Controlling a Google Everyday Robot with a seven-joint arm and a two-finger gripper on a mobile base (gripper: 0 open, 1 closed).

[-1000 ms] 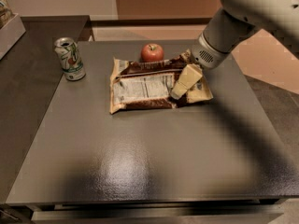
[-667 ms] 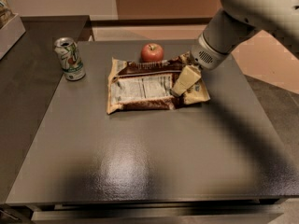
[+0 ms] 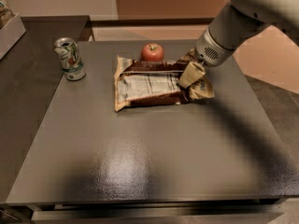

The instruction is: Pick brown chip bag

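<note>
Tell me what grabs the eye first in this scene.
A large, crinkled, dark brown foil chip bag with tan ends and a white label lies flat towards the far side of the dark grey table. The white arm's gripper is at the bag's right end. A round red apple sits just behind the bag, and a green-and-white drink can stands apart at the far left.

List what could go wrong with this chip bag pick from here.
The claw sits at the crumpled tan end of the brown chip bag, so a lift may leave the bag dangling and slipping free. The apple sits close by the bag's far edge; a dragged bag might roll it.
</note>
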